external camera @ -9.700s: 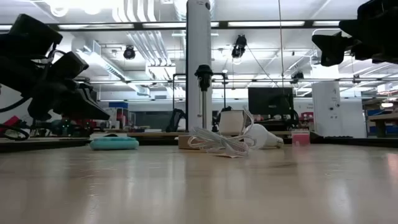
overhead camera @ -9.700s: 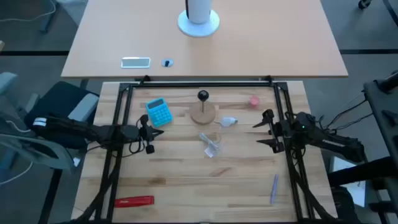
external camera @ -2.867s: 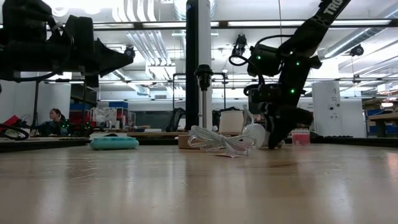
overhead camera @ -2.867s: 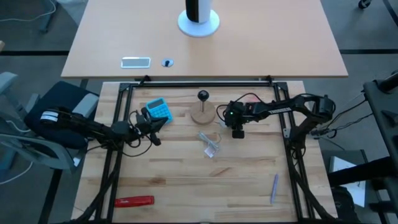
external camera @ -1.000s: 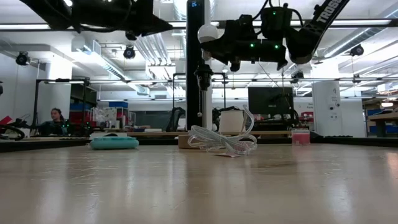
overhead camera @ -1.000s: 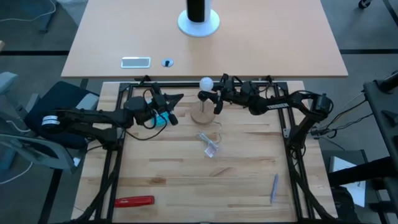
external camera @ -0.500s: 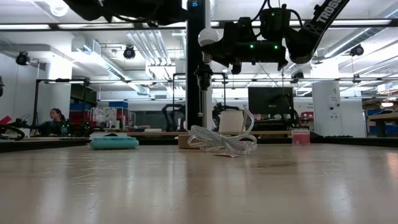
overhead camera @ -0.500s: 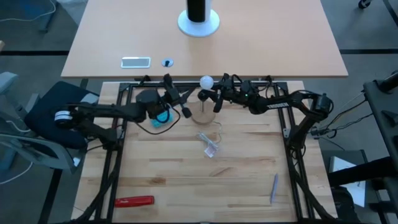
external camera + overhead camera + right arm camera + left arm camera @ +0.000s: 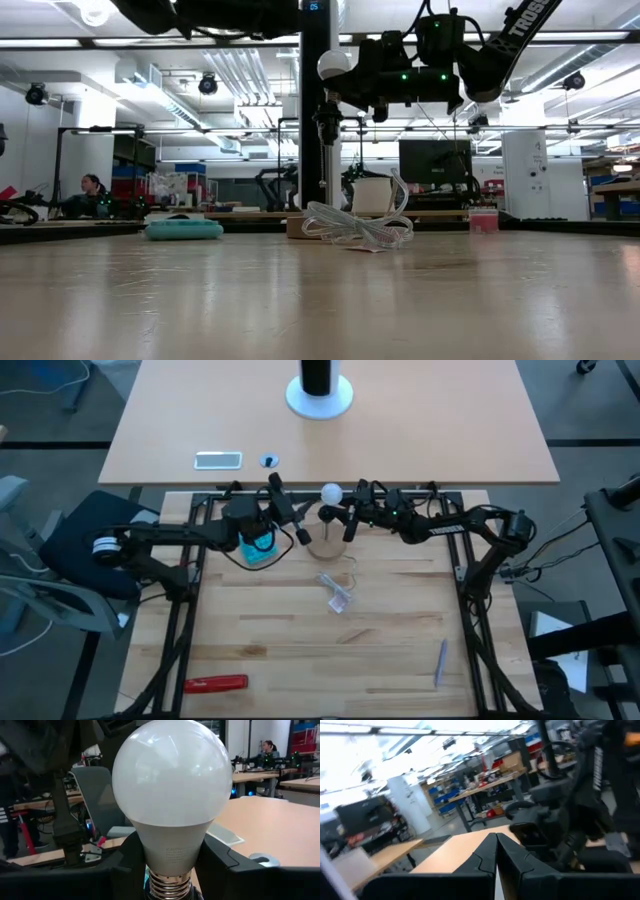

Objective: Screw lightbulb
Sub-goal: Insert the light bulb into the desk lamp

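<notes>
The white globe lightbulb is held by my right gripper in the top of the black socket. The socket stands on a thin post on the round wooden disc at the far middle of the table. In the right wrist view the lightbulb stands globe up, with its silvery screw base below. My left gripper is shut and empty, raised just left of the post. Its fingers meet in the left wrist view. My right gripper pinches the lightbulb's narrow neck, just above the screw base, between its two fingers. The fingers come level from the table's right side. The lightbulb is upright, globe up, its screw base in the top of the socket.
A blue calculator lies under my left arm. A clear plastic wrapper lies near the disc. A red tool and a pen lie near the front edge. A pink-red round thing sits at the far right. Black frame rails border the table.
My left gripper has gone toward the table's right edge, nearer the socket post, and has turned about its wrist. My right gripper has closed on the lightbulb and gone up a little with it, and the lightbulb is now upright in the top of the socket.
</notes>
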Robot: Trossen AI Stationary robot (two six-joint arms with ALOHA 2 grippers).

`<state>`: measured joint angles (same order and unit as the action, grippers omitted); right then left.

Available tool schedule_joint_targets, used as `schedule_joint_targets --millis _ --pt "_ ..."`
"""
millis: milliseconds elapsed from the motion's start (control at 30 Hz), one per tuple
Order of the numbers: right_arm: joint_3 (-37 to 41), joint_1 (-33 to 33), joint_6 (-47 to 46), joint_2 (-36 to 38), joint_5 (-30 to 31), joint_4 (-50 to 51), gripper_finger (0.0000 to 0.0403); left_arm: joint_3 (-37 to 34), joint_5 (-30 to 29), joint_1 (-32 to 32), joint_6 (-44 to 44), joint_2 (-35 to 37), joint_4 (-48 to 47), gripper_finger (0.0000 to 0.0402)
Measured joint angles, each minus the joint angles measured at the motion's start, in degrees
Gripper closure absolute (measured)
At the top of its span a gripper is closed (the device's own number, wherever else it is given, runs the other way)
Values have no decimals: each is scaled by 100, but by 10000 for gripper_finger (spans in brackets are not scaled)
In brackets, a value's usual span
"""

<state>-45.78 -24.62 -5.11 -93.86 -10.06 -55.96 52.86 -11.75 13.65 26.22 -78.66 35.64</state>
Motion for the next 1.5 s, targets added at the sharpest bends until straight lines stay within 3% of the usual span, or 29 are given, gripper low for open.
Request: schedule_joint_targets --millis 433,967,1500 --pt "-172 9 432 0 -35 151 287 353 55 91 334 -327 231 401" --pt "-334 120 173 -649 -42 -143 287 396 39 180 333 -452 -175 401" --pt "-319 137 110 -597 -26 -54 272 391 35 315 105 -461 -848 401"
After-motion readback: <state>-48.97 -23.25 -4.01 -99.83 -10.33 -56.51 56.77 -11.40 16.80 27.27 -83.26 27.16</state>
